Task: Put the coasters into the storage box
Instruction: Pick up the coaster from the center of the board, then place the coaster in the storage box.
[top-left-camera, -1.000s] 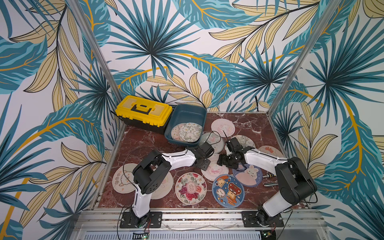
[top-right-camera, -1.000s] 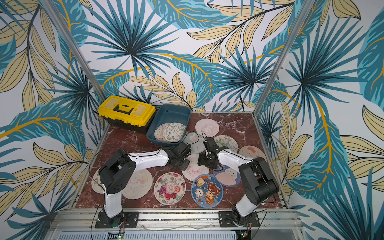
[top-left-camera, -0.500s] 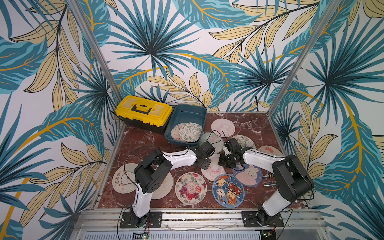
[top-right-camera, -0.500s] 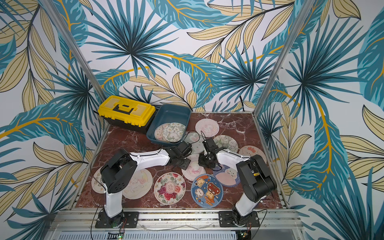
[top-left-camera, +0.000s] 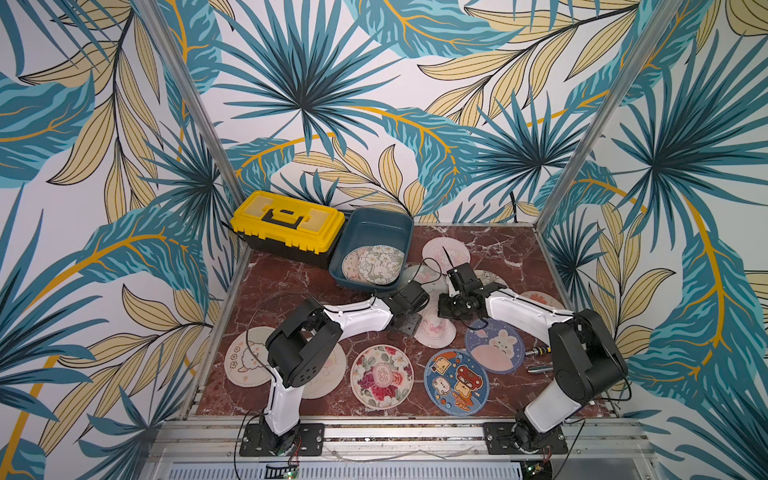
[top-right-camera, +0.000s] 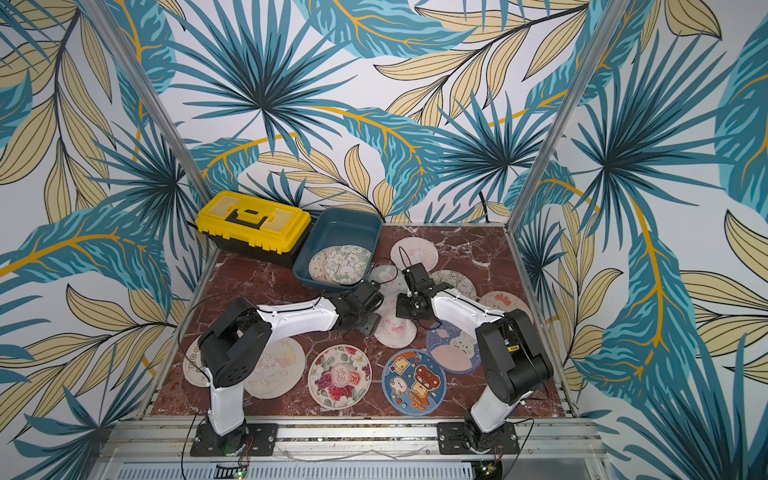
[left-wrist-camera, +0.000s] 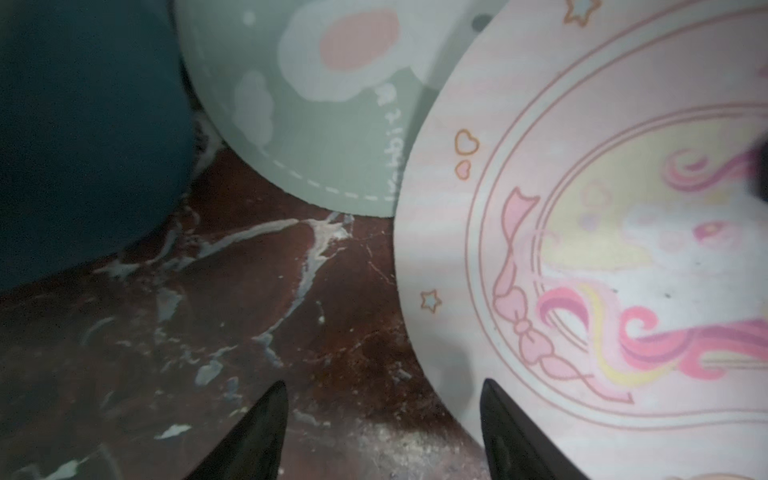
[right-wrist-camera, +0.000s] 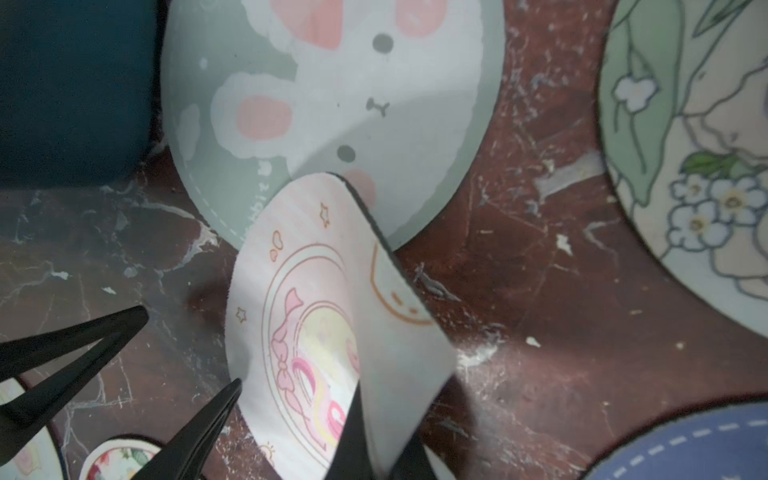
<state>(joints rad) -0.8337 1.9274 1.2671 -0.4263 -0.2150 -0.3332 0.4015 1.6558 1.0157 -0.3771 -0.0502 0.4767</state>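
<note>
Between right gripper (right-wrist-camera: 382, 428) jaws: pink coaster (right-wrist-camera: 291, 270) edge pinched, curled upward.

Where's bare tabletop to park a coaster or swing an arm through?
Largest bare patch: marble in front of the yellow toolbox, left of the storage box, beyond the left arm. Smaller: back right corner, past the rearmost coaster. Crowded: the middle, where the right claw pinches the bent pink coaster beside the open left claw, and the front row of coasters.
</note>
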